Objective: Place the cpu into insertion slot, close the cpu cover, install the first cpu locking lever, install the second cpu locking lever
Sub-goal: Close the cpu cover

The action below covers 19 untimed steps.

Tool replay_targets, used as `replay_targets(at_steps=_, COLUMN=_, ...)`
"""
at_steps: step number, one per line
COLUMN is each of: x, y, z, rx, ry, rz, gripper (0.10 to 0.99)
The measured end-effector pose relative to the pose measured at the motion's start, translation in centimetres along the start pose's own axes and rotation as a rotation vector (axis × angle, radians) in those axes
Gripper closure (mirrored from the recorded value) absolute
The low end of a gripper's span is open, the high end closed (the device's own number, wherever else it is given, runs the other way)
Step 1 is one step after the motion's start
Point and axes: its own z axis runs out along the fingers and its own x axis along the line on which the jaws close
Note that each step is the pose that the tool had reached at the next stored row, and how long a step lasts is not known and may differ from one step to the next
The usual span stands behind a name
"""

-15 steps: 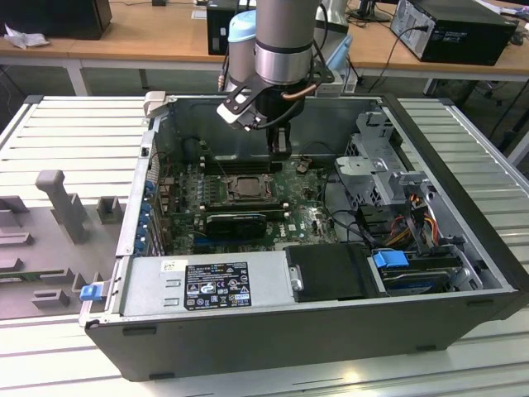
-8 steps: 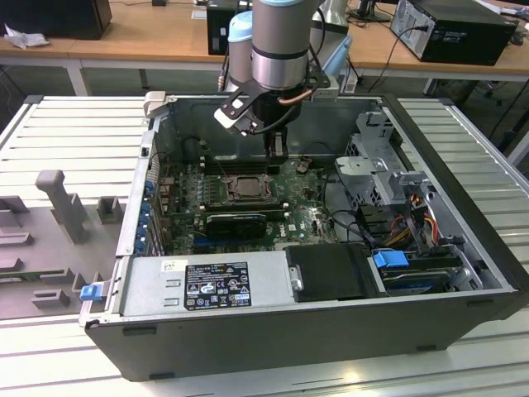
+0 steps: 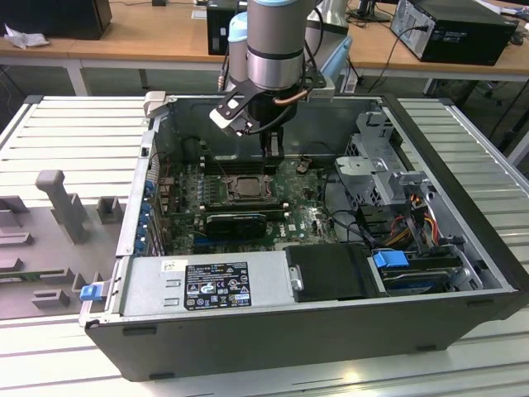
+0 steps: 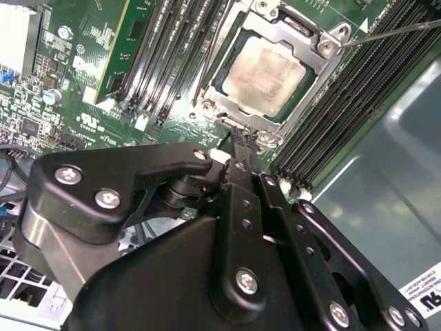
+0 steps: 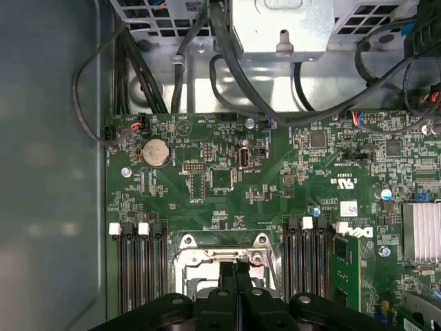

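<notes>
Silver-grey cpu is seated in the insertion slot, cpu cover lowered over it; gripper fingers are pressed together at the cover's edge.

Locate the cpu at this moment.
In the second wrist view the cpu lies under the cover, between two banks of memory slots, just beyond the gripper.

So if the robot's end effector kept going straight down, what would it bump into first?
Most likely the near edge of the metal cover framing the chip; the end effector has its closed tips right above it. Depth is hard to judge.
</notes>
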Motion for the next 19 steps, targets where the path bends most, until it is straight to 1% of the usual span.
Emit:
replay_targets(at_steps=5, x=-0.01, y=-0.39, z=0.06, rx=0.0, ry=-0.0002, rz=0.0, gripper=0.98)
replay_targets(at_steps=10, x=-0.03, y=-0.94, z=0.09, rx=0.0, ry=0.0, rz=0.0, gripper=0.98)
replay_targets(at_steps=17, x=-0.06, y=-2.07, z=0.14, rx=0.0, ry=0.0003, rz=-0.001, gripper=0.98)
replay_targets(at_steps=19, x=-0.06, y=-2.21, z=0.15, rx=0.0, ry=0.0008, rz=-0.001, gripper=0.98)
